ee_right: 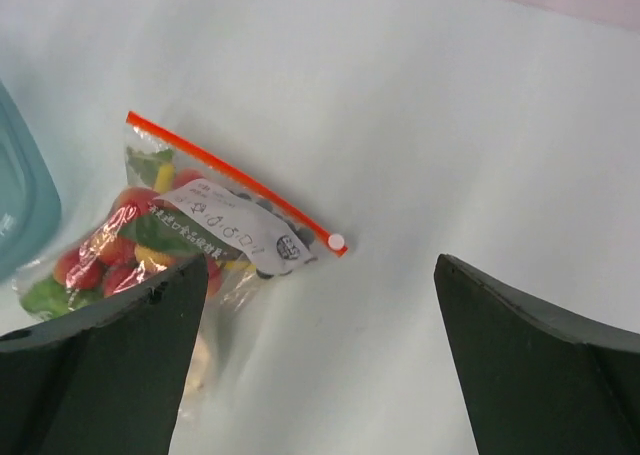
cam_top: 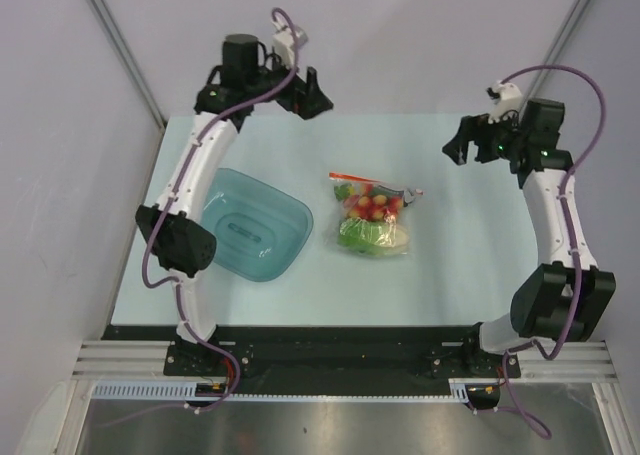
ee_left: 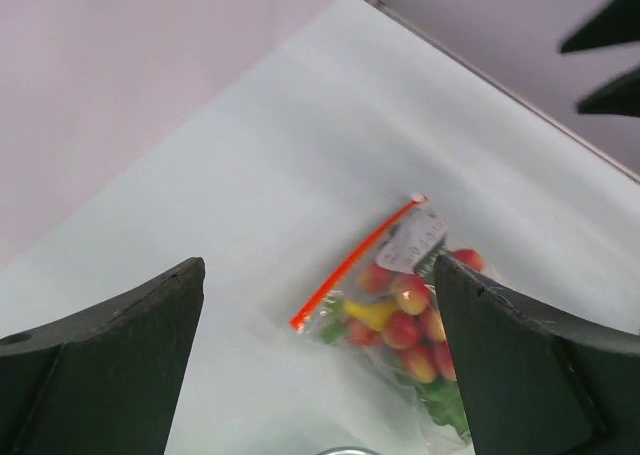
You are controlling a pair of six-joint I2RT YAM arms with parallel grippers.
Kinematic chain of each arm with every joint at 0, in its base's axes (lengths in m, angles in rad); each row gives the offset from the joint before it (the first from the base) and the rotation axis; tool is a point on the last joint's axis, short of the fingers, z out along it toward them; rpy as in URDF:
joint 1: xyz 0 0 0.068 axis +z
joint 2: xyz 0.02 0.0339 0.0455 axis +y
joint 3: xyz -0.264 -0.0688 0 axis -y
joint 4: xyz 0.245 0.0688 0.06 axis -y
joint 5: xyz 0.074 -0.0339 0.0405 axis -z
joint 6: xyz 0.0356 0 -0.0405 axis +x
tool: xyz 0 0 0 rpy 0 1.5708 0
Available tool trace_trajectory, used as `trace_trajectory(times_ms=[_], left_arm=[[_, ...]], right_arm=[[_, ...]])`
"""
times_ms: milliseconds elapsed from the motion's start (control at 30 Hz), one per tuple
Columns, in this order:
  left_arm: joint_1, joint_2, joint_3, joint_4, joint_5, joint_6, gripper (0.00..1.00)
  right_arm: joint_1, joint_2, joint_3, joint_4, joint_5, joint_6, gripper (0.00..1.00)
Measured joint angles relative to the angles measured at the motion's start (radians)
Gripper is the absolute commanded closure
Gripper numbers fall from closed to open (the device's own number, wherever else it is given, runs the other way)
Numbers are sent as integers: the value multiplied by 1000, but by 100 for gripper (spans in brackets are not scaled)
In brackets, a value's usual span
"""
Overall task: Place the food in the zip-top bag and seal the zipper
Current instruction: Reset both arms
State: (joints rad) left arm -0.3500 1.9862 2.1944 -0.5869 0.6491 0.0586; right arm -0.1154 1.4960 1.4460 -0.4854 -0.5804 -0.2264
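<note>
The zip-top bag [cam_top: 380,230] lies mid-frame on the tabletop [cam_top: 470,260], food [cam_top: 368,208] inside. The zipper [cam_top: 375,183] runs left-right along its upper edge. The left pincer [cam_top: 316,101], upper left, and right pincer [cam_top: 457,147], upper right, stand wide open; the right appears nearer.

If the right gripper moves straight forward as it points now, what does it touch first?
The right gripper would probably meet the pale-blue tabletop, just beside the end of the red-orange zipper of the clear plastic zip-top bag. Depth is unclear.
</note>
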Motion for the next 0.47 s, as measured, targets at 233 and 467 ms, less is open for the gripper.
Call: trace_trajectory(times_ms=[233, 467], left_arm=[[109, -34, -5, -101, -129, -58, 0], [108, -31, -150, -198, -232, -58, 0]], right_arm=[[-92, -170, -213, 26, 0, 142, 0], [-92, -233, -348, 10, 3, 176, 0]])
